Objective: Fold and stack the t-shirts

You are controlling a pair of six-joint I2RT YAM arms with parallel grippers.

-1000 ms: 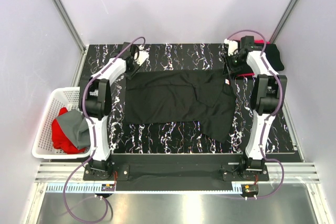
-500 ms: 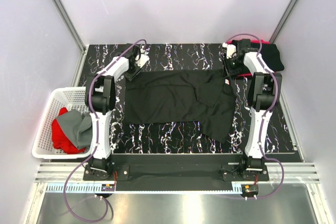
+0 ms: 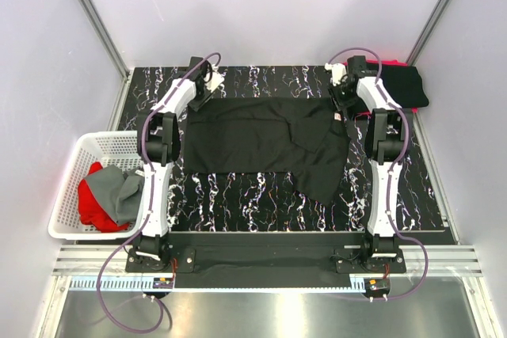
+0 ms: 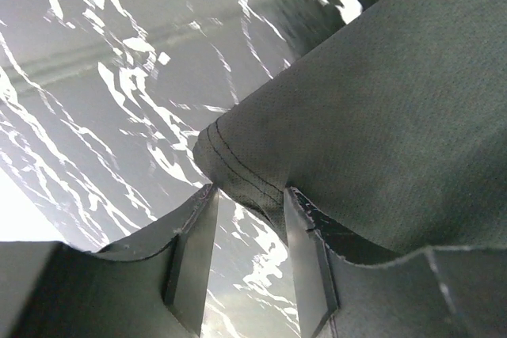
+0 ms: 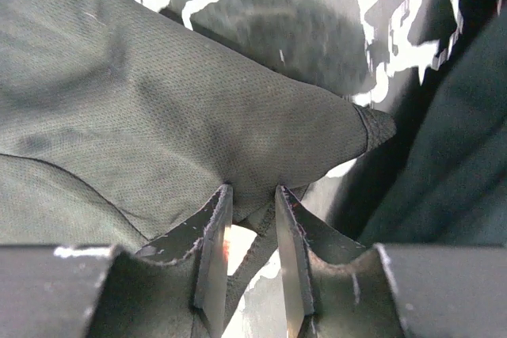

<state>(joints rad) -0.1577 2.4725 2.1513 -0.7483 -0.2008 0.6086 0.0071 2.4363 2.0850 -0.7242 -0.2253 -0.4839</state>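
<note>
Standing here, I see both arms stretched to the far side of the table [image 3: 261, 211], each nipping a far corner of the black t-shirt [image 3: 261, 136]. The left pincer [image 4: 249, 195] is partly closed, with the stitched hem pinched between its jaws and the cloth running off to its right. The right pincer [image 5: 252, 191] is closed narrower on a bunched fold, with the bulk of the shirt spreading to its left. From both pincers the shirt lies back toward the arm bases, mostly flat, though a creased flap trails out on the near side below the right pincer.

Just beside the right pincer, on its outer side, sits a folded pile [image 3: 404, 85], black over red, so I judge some shirts done. Well apart from the left pincer, back toward its base and outward, the basket [image 3: 67, 195] holds a red shirt [image 3: 91, 199] and a grey shirt [image 3: 119, 191], not yet folded. This black one looks begun: already folded in half lengthwise, with stacking to follow
</note>
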